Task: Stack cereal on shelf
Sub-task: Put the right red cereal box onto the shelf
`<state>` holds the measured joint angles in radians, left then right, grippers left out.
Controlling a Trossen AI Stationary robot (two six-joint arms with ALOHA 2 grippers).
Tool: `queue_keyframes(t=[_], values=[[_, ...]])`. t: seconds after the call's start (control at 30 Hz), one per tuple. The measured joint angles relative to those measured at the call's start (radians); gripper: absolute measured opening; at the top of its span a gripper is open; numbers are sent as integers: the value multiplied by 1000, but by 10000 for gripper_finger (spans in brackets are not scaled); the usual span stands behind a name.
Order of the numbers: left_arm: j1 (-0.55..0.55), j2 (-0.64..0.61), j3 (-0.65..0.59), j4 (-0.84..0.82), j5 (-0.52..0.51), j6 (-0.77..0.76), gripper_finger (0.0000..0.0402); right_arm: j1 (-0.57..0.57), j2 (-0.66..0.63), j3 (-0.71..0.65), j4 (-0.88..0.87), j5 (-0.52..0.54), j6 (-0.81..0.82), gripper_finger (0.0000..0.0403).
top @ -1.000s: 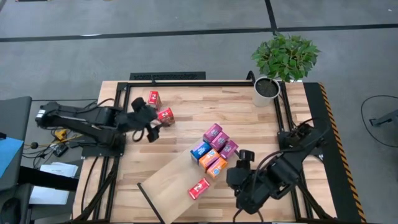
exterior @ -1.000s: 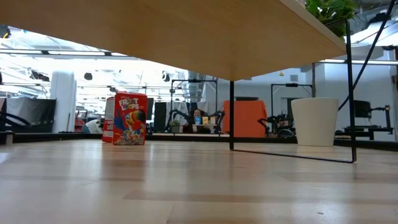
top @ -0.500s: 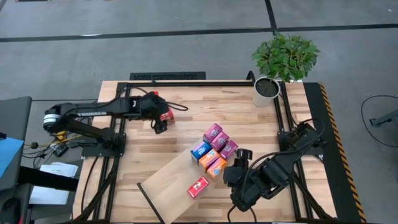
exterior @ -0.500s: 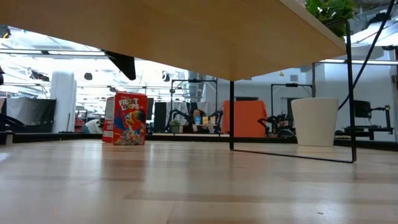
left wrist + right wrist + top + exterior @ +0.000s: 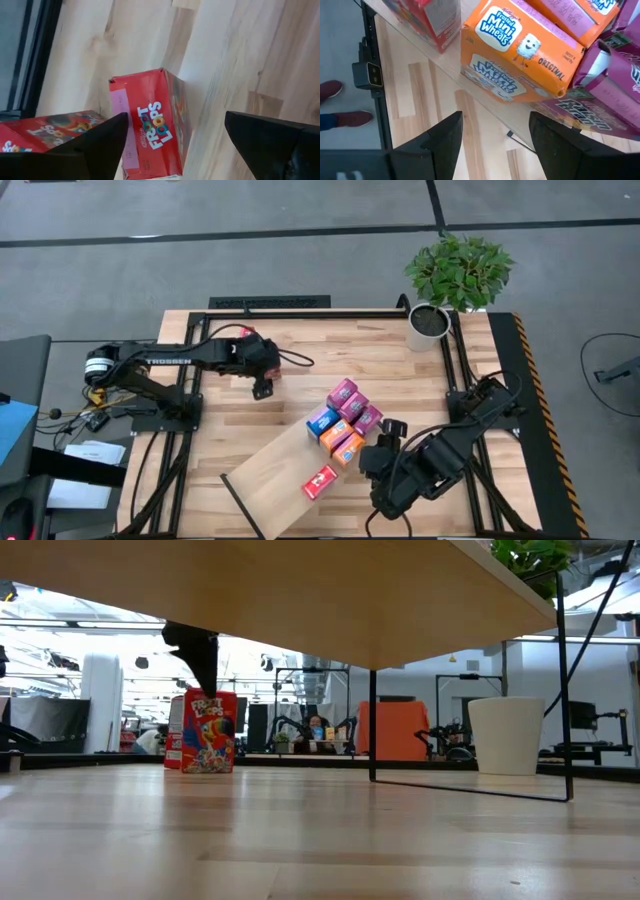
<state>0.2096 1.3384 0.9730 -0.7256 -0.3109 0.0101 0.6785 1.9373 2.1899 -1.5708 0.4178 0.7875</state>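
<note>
Your left gripper [image 5: 175,145] hovers above a red cereal box [image 5: 150,125] on the bench [image 5: 390,360], fingers [image 5: 75,155] wide, holding nothing. Right gripper [image 5: 495,135] fingers part-open, empty, beside an orange box [image 5: 520,55] on the shelf [image 5: 275,475].

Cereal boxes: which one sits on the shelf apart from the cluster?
The red cereal box, alone toward the shelf's near end; the other boxes huddle together at its far end.

We see a grey floor [image 5: 300,270] crossed by dark lines around the wooden table [image 5: 380,360]. A potted plant [image 5: 455,280] stands at the table's far right corner. Beyond it the room is brightly lit, with an orange panel [image 5: 395,730].
</note>
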Motion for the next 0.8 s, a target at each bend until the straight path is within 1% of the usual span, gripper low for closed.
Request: queue_keyframes(t=[0.13, 0.33, 0.57, 0.67, 0.8], values=[[4, 0, 0, -1, -41, -34, 290, 5, 0, 0, 0, 0, 10, 255], [5, 0, 0, -2, -51, -69, 244, 13, 0, 0, 0, 0, 24, 255], [0, -18, 1, -36, -44, -120, 210, 22, -4, 0, 0, 0, 24, 255], [0, -24, 1, -47, -61, -127, 194, 24, -5, 0, 0, 0, 20, 255], [0, -24, 1, -43, -51, -129, 178, 30, -5, 0, 0, 0, 17, 255]])
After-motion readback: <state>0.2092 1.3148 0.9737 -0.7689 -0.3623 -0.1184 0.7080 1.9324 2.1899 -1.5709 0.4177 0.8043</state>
